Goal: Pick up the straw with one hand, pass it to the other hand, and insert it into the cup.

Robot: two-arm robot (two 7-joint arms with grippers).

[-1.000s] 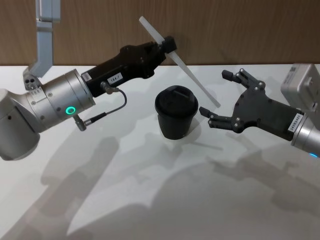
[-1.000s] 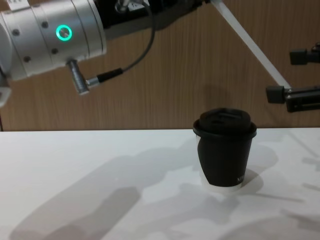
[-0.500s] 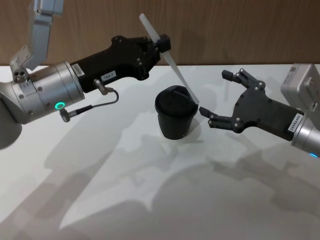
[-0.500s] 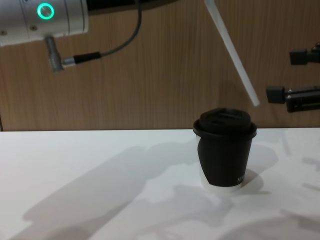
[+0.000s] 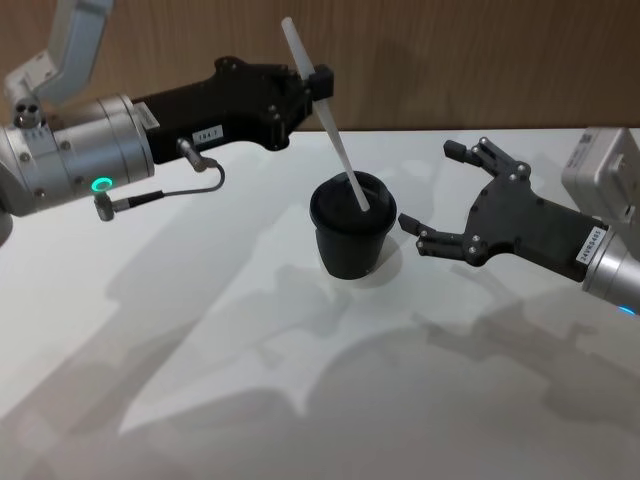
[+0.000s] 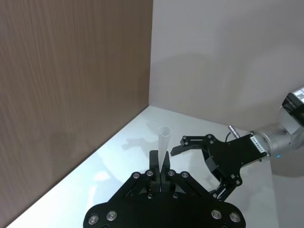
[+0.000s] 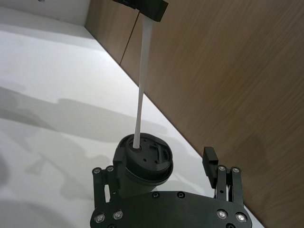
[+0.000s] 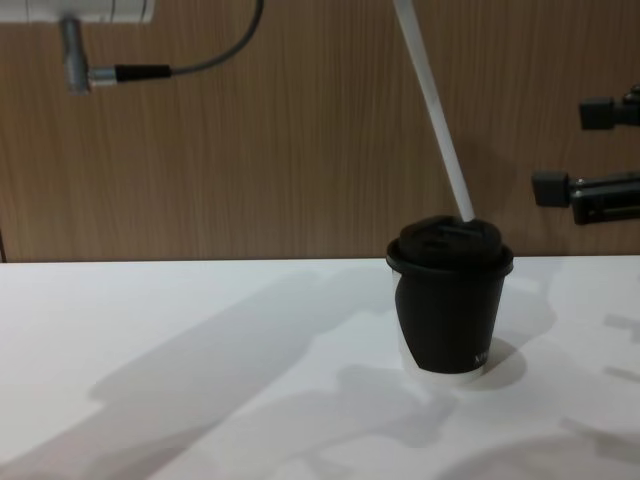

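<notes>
A white table (image 5: 300, 400) runs back to a wood-panelled wall (image 5: 450, 60). At centre of the head view stands the cup (image 5: 351, 238) — black, lidded. The straw (image 5: 326, 118) slants down from upper centre, its lower tip at the lid. The left gripper (image 5: 312, 85), reaching in from the upper left, is clenched on the straw's upper part. The right gripper (image 5: 440, 200), at right of the cup, hangs spread and empty — apart from it.
</notes>
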